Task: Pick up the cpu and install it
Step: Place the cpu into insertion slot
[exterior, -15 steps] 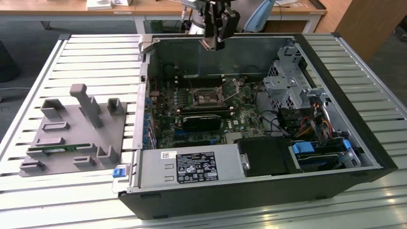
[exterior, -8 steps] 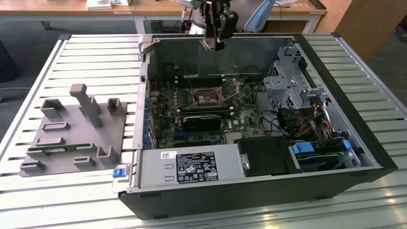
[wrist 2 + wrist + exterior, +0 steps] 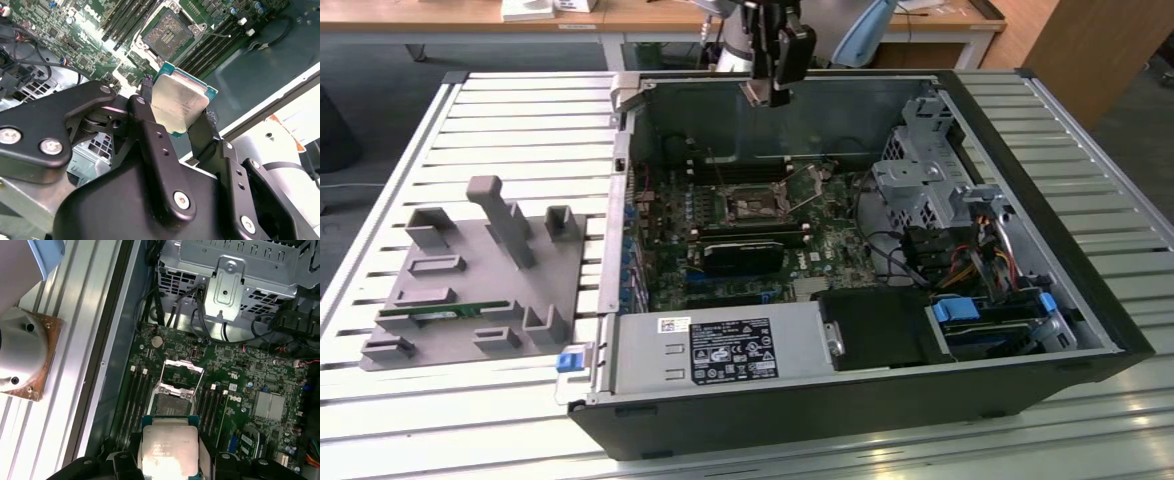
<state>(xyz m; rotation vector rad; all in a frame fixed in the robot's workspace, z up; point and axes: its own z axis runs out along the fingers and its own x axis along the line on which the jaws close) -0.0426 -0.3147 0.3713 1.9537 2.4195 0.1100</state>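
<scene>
The cpu [image 3: 181,102], a flat square chip with a shiny silver-grey lid and a thin pale-green rim, is up in the air, pinched at two opposite edges by the gripper [image 3: 176,111], whose black fingers [image 3: 150,131] close against its sides with the metal top facing the wrist cameras. In the first wrist view the cpu [image 3: 170,447] sits between the fingertips of the gripper [image 3: 170,461], and beyond it lies the bare processor socket [image 3: 175,396], its metal retention frame [image 3: 184,371] swung up and open; chip and socket are apart, not touching. The socket [image 3: 167,32] also shows past the chip in the second wrist view, flanked by long dark memory slots [image 3: 125,15] on the green motherboard [image 3: 75,30]. In the exterior view the gripper [image 3: 767,95] hangs over the far wall of the open computer case [image 3: 1107,335], higher than the socket [image 3: 758,207] and clear of the board. A black block [image 3: 747,255] lies on the board just nearer the camera than the socket, a silver drive cage [image 3: 914,180] stands toward the exterior view's right, and a grey power supply [image 3: 707,350] fills the near corner. The case rests on a slatted metal table [image 3: 520,110]; on the exterior view's left, beside the case, a grey parts holder [image 3: 467,270] carries a narrow green memory stick [image 3: 440,313].
</scene>
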